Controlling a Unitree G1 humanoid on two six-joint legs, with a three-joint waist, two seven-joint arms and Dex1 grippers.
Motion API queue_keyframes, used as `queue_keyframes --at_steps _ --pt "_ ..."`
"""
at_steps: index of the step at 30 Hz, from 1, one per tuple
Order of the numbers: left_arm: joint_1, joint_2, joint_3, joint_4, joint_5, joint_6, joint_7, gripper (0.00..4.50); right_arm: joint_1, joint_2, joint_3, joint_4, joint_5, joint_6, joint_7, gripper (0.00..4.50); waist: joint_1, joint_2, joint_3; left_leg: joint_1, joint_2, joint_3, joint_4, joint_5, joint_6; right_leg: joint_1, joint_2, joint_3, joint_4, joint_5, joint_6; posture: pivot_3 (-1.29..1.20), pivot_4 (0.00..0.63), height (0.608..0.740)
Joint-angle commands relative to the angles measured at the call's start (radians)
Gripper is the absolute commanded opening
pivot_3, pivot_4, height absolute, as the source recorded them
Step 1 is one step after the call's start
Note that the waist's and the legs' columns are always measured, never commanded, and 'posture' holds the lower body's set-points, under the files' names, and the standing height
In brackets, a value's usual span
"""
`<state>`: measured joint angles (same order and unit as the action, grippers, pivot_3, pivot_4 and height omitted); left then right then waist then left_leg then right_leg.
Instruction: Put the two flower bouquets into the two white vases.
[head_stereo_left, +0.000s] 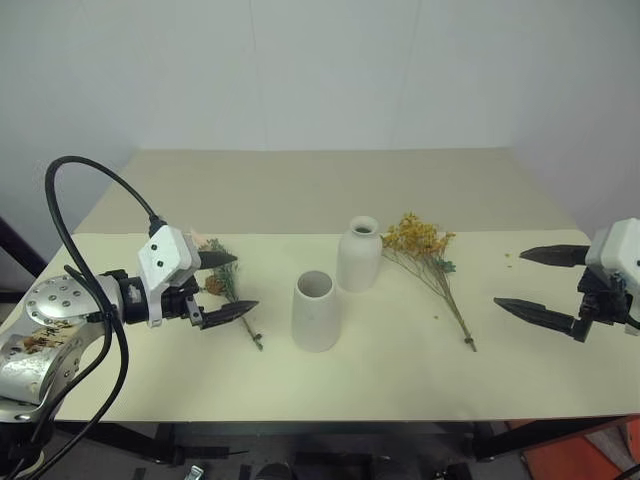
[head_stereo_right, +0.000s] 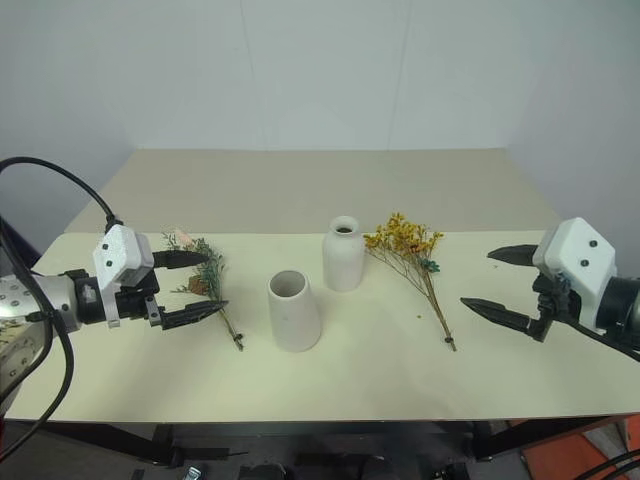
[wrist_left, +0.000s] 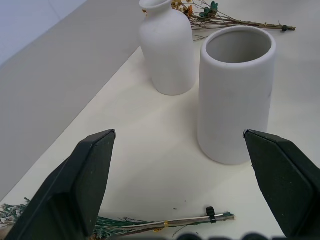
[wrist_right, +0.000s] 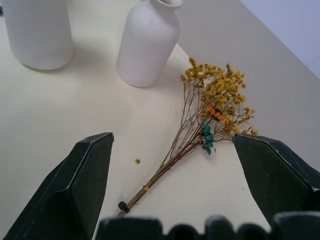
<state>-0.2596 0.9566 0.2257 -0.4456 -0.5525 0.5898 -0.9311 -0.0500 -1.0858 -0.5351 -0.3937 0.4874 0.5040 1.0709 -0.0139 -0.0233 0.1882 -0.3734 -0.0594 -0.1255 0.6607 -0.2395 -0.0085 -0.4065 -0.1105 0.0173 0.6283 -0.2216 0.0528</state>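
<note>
**Two bouquets still flat, both vases empty**

Both bunches lie on the cream counter (head_stereo_left: 400, 385) and neither vase holds anything, so the job looks to be at its very start: the reach for a first grasp. The left gripper (head_stereo_left: 230, 285) hangs just over the grey-green bouquet (head_stereo_left: 228, 288), its fingers spread wide and holding nothing. The right gripper (head_stereo_right: 492, 280) hovers beside the mustard-yellow bouquet (head_stereo_right: 412, 255) but apart from it, its fingers likewise spread and empty.

Next, each arm probably has to drop to the counter and close on the thin stems near the tied end, then tip the bunch upright so the stems go down first.

The grey-green bunch is sparse, with a yellowish flower among the sprigs and a dark tie near the stem tips. The yellow one is a fan of tiny blossoms on wiry brown stems, with a bit of teal at its middle. The wide-mouthed vase (head_stereo_left: 316, 312) stands between the two bunches; the narrow-necked bottle vase (head_stereo_left: 359, 255) stands just behind it, close to the yellow blossoms. That narrow neck should be the harder target.
</note>
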Motion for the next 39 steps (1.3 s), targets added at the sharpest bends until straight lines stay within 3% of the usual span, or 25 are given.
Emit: queue_keyframes --at_steps 1,12,19,23,28,32,39 --pt "-0.011 0.015 0.019 -0.016 0.0 -0.007 -0.001 4.5 -0.002 -0.005 -0.019 -0.015 -0.001 -0.021 -0.002 4.46 0.0 0.0 0.0 0.0 0.0 0.0 0.0 0.0 0.0 0.0 0.0 0.0 0.0 0.0 0.0 0.0 0.15 0.74" --pt "-0.022 0.019 0.013 -0.009 0.001 -0.013 -0.015 4.5 0.014 0.005 -0.032 -0.035 0.002 0.001 -0.03 4.46 0.001 0.0 0.0 0.0 0.0 0.0 0.0 0.0 0.0 0.0 0.0 0.0 0.0 0.0 0.0 0.0 0.15 0.74" --pt "-0.044 0.014 -0.013 0.009 0.007 -0.026 -0.037 4.5 -0.075 -0.027 0.012 -0.088 0.098 0.267 -0.156 4.46 0.0 0.0 0.0 0.0 0.0 0.0 0.0 0.0 0.0 0.0 0.0 0.0 0.0 0.0 0.0 0.0 0.15 0.74" --pt "-0.062 0.006 -0.032 0.02 0.004 -0.033 -0.05 4.5 -0.32 -0.062 0.183 -0.059 0.132 0.572 -0.322 4.46 -0.006 0.0 0.0 0.0 0.002 0.001 0.0 0.0 0.0 0.0 0.0 0.001 0.0 0.001 -0.001 0.0 0.15 0.74" --pt "-0.138 -0.009 -0.069 0.039 -0.031 0.004 -0.067 4.5 -0.548 -0.064 0.4 0.056 0.128 0.787 -0.356 4.46 0.003 0.0 0.0 -0.004 0.002 0.002 -0.001 0.0 0.0 -0.005 0.001 0.0 -0.002 0.001 -0.002 0.0 0.15 0.74" --pt "-0.373 0.024 -0.194 0.134 -0.039 0.154 -0.14 4.5 -0.741 -0.098 0.681 0.207 0.064 0.9 -0.29 4.46 0.003 0.0 0.001 -0.016 -0.002 0.002 0.001 0.0 0.0 -0.018 0.001 0.001 0.001 0.008 -0.009 0.0 0.15 0.74" --pt "-0.764 -0.076 -0.4 0.37 0.024 0.212 -0.279 4.5 -0.96 0.001 0.928 0.495 -0.03 0.907 -0.211 4.46 -0.011 0.0 0.001 -0.016 -0.004 0.003 0.002 0.0 0.0 -0.018 0.001 0.001 -0.001 0.009 -0.007 0.0 0.15 0.74"
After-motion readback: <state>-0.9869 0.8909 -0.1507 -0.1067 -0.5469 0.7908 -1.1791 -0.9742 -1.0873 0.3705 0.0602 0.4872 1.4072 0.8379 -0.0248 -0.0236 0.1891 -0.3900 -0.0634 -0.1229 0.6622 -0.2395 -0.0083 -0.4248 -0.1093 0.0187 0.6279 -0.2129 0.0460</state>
